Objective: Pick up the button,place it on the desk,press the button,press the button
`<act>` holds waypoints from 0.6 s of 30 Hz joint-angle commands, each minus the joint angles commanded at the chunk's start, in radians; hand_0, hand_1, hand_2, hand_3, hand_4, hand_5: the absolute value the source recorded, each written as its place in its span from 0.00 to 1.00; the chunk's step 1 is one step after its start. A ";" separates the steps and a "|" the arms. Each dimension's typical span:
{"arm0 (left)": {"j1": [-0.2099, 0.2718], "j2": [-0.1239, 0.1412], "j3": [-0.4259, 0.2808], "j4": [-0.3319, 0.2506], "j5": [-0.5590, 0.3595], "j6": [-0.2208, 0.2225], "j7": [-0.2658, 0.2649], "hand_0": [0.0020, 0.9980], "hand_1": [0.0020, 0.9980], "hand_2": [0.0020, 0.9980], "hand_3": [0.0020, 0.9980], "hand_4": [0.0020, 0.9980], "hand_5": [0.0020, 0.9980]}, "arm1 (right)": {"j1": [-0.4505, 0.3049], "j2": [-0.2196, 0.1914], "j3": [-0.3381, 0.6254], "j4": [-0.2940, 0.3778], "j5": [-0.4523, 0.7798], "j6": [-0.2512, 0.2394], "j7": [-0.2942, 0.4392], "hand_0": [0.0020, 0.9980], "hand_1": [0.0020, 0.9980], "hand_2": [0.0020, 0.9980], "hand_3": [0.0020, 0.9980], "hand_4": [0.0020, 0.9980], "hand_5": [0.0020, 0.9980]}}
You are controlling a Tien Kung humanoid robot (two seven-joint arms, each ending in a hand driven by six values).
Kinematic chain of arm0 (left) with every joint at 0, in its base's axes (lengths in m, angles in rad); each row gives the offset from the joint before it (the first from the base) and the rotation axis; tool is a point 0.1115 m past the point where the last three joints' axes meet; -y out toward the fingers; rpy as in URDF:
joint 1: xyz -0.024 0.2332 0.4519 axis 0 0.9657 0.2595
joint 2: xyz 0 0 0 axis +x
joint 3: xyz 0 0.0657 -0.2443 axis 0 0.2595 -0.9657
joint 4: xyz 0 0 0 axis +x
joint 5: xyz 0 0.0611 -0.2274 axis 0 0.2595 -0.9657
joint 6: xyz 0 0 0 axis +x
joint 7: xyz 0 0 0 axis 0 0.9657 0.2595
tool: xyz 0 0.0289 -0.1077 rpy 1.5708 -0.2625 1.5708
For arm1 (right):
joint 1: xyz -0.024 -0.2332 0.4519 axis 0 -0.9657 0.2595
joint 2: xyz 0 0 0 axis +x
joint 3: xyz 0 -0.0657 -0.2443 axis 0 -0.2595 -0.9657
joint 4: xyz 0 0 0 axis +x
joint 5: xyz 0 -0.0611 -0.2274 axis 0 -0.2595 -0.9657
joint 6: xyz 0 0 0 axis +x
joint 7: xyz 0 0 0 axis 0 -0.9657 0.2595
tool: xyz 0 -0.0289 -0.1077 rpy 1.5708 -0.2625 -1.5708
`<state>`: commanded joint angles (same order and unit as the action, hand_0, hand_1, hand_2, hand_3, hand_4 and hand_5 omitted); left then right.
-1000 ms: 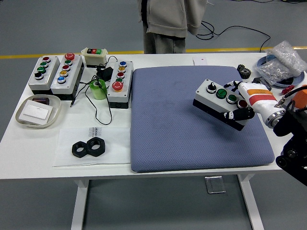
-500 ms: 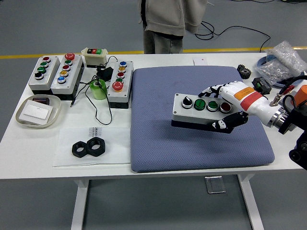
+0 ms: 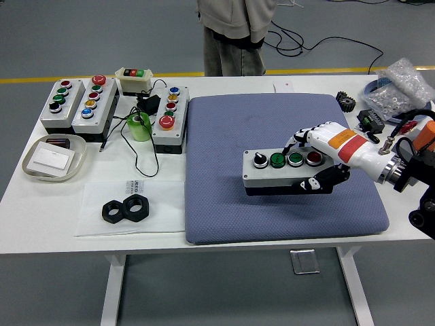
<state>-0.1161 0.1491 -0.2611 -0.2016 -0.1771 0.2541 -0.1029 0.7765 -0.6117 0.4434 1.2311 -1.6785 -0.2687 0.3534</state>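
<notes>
White right robot hand [image 3: 319,157] reaches in low — fingers curled around the button box [image 3: 285,173] just above the blue mat [image 3: 224,204].

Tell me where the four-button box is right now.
In the head view, the four-button box is just above the blue mat's middle, gripped by the right hand.

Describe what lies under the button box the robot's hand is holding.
The blue mat lies under the button box, held by the right hand. It is just above the mat.

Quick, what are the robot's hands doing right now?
Left hand: not in view.
Right hand: fingers closed around the button box, which is just above the blue mat.
</notes>
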 joint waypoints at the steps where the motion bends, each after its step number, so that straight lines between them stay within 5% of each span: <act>1: 0.000 0.000 -0.001 0.000 0.001 0.000 0.000 0.74 0.83 0.88 0.83 0.64 1.00 | 0.003 0.003 -0.006 -0.007 0.002 -0.002 0.002 0.30 0.33 0.44 0.53 0.82 0.00; 18: -0.003 -0.002 -0.001 0.000 0.001 0.001 0.002 0.74 0.83 0.88 0.83 0.64 1.00 | 0.037 0.031 -0.110 -0.106 -0.003 -0.036 0.041 0.32 0.34 0.45 0.53 0.81 0.00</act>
<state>-0.1191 0.1472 -0.2623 -0.2020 -0.1760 0.2552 -0.1013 0.8140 -0.5807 0.3331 1.1255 -1.6819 -0.3050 0.3946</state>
